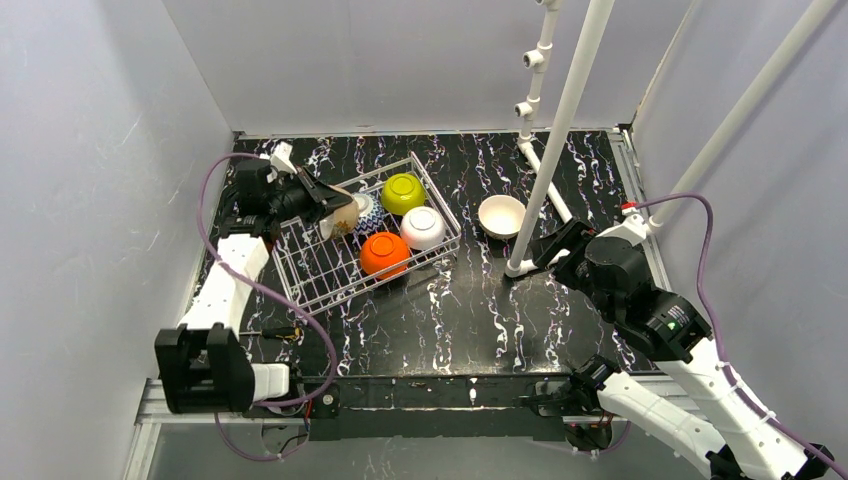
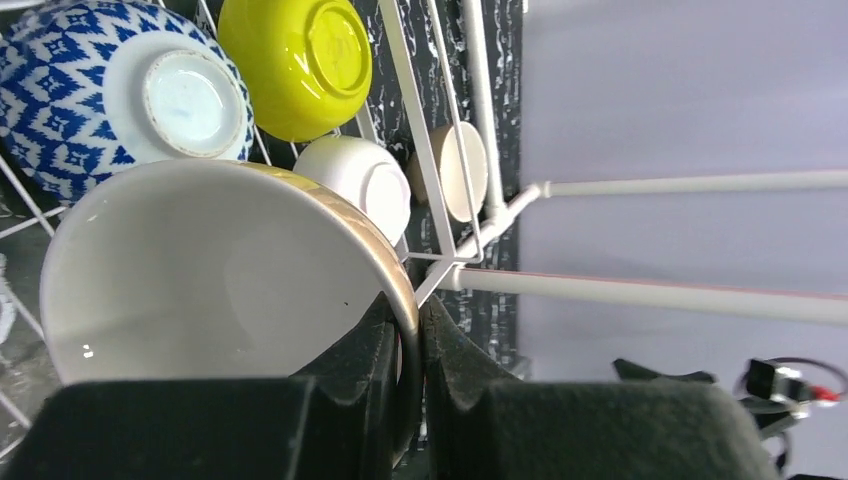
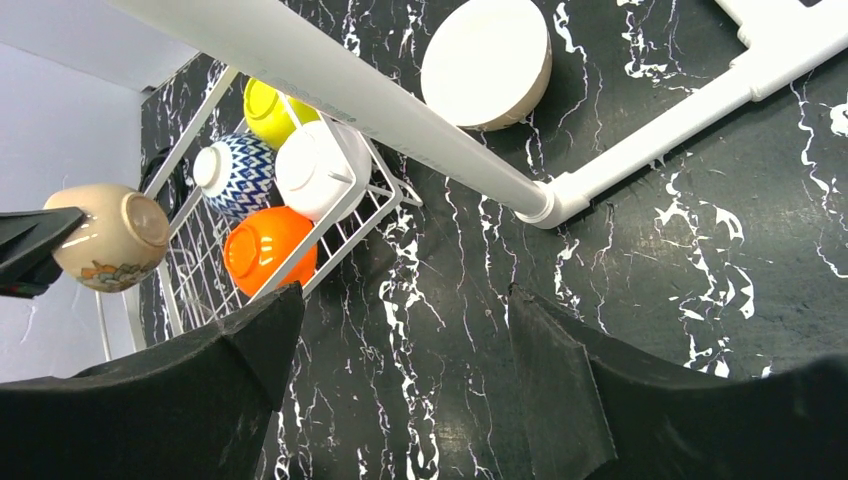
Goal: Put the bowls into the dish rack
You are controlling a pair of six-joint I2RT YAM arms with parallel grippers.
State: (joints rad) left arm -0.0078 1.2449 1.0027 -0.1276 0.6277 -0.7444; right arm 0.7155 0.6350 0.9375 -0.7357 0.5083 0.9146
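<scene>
Bowls already fill the far-right end of the dish rack (image 1: 310, 272), four of them base-up: the yellow-green bowl (image 1: 403, 192), the blue-white bowl (image 1: 368, 213), the white bowl (image 1: 423, 228) and the orange bowl (image 1: 384, 253). The left hand (image 2: 408, 335) is clenched on the rim of a tan bowl (image 1: 345, 216), with one finger inside its white interior and one outside. It hangs the bowl tipped on its side above the rack's middle, just beside the blue-white bowl. A second tan bowl (image 1: 501, 216) sits on the counter (image 1: 450, 320) outside the rack's right side, near the white pipe frame (image 1: 560, 130). The right hand (image 3: 400, 310) is released, jaws wide and holding nothing, above the counter to the right of the rack.

The step in hand looks like setting the held bowl down. To do it well, I would roll the wrist until the mouth faces the wires. Next, carry the bowl toward the rack's bare near-left half, clear of the blue-white bowl. Then lower it until the rim rests on the grid before letting go. A rim pinch is a thin hold, so a slow descent seems wise. Letting go from height risks the bowl rolling or knocking its neighbours.
</scene>
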